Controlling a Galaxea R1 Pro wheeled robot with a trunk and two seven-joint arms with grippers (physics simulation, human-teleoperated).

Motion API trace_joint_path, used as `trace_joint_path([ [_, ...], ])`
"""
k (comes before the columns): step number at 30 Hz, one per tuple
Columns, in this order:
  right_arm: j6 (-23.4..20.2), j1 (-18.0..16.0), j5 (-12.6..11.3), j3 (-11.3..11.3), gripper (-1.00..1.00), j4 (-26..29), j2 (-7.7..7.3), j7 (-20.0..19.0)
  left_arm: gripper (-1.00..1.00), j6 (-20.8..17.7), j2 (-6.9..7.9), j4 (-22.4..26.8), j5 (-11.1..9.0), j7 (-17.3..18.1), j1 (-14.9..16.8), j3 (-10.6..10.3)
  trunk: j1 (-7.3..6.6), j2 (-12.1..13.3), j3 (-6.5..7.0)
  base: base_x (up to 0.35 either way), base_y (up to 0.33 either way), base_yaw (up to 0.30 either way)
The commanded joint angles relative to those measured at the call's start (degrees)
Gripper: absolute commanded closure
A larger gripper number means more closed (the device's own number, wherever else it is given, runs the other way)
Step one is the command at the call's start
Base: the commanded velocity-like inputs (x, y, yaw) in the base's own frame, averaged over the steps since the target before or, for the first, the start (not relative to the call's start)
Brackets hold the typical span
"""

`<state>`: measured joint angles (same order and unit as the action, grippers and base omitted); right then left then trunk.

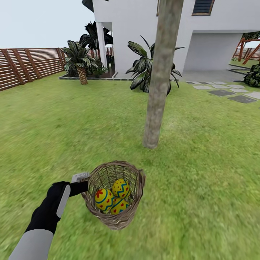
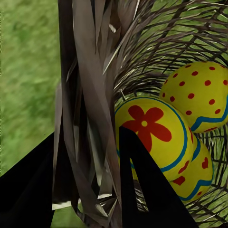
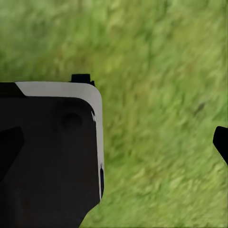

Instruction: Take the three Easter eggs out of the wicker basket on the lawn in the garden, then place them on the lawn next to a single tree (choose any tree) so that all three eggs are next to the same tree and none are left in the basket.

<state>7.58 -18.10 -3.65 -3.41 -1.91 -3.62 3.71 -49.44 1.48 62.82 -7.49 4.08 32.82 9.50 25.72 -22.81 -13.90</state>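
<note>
The left gripper [image 1: 86, 185] is clamped on the braided rim of the wicker basket [image 1: 124, 169], one finger inside the weave and one outside, as the left wrist view shows: a dark fingertip [image 2: 142, 190] sits against the inner wall with the rim twigs pinched between it and the outer finger. The basket hangs tilted from that grip, its mouth turned up and toward the robot, apparently lifted clear of the lawn [image 1: 54, 126], though its underside is hidden. What the coming move turns on is the tree trunk [image 1: 159, 90]: it stands straight ahead of the basket and slightly to the right, near but with a strip of grass between, so the left arm, already carrying the load, is the nearer one. The trunk is smooth, grey-brown and leans a little, its foot planted in the grass. All three Easter eggs [image 1: 112, 200] lie bunched in the bottom of the basket, touching one another, long axes tipped in different directions: glossy yellow, one with a red flower [image 2: 152, 133], one with red dots [image 2: 199, 95], one with red hearts [image 2: 192, 175], each banded in blue. Of the right gripper [image 3: 221, 142] one dark fingertip shows over bare grass; whether its jaws are open or closed I cannot tell, and it holds nothing visible.
</note>
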Motion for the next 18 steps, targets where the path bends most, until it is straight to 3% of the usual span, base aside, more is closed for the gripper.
trace_joint_path([
  [1,0.4,-0.1,-0.4,-0.4,-1.0,-0.2,0.01,0.1,1.0,-0.3,0.06,0.0,-0.9,0.1,0.0,0.1,0.06,-0.1,-0.1,0.328,0.0,0.0],
  [18,0.3,-0.1,-0.4,-0.4,-1.0,-0.5,-0.01,0.1,1.0,-0.3,0.13,0.1,-0.9,0.1,0.0,0.1,0.06,-0.1,-0.1,0.329,0.0,0.0],
])
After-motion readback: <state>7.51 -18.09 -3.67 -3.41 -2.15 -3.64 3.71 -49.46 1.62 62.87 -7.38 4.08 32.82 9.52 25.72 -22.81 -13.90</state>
